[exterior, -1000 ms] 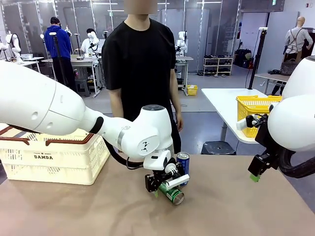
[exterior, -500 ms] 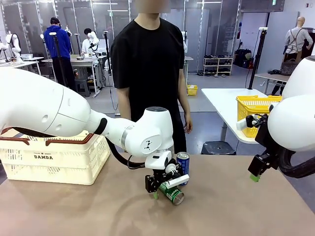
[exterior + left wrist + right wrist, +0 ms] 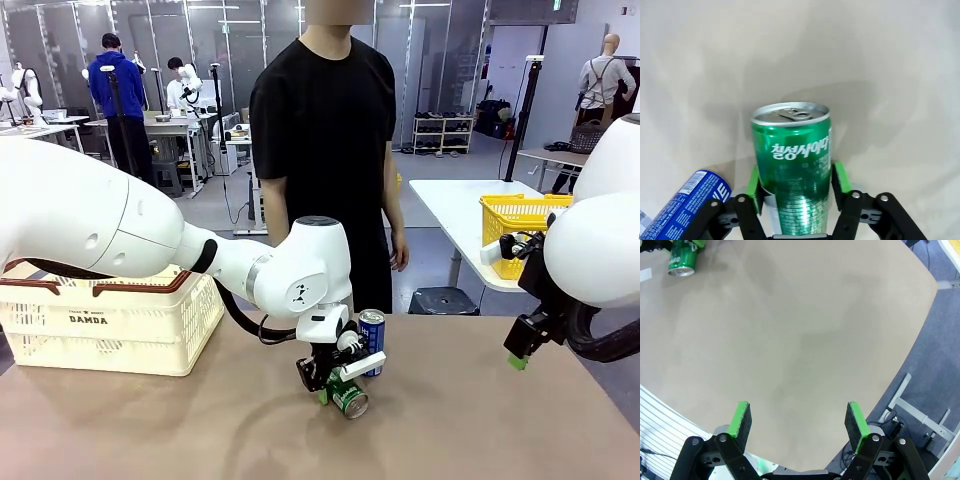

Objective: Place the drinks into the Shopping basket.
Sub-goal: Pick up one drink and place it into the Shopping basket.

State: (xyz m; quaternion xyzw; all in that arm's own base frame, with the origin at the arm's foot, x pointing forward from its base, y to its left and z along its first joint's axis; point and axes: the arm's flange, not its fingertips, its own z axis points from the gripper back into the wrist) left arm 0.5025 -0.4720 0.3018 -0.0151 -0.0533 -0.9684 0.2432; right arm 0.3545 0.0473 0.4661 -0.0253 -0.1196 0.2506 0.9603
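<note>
A short green can (image 3: pixel 349 399) lies on its side on the brown table, just in front of an upright slim blue can (image 3: pixel 372 341). My left gripper (image 3: pixel 335 384) reaches down over the green can. In the left wrist view its green pads (image 3: pixel 754 187) press both sides of the green can (image 3: pixel 792 160), so the left gripper (image 3: pixel 796 182) is shut on it, and the blue can (image 3: pixel 687 205) lies close at the lower left. The cream shopping basket (image 3: pixel 110 322) with a brown rim stands at the left. My right gripper (image 3: pixel 517 358) hangs open at the right, shown as (image 3: pixel 799 420) with nothing between its pads.
A person in black (image 3: pixel 330 150) stands at the far edge, hands down. A yellow mesh basket (image 3: pixel 520 215) sits on another table at the back right. The table's rounded edge (image 3: pixel 920 325) runs through the right wrist view, with the green can (image 3: pixel 682 260) far off.
My left gripper's jaws have come together onto the green can, which has shifted slightly. The person has stepped to the right. The right arm has stayed still.
</note>
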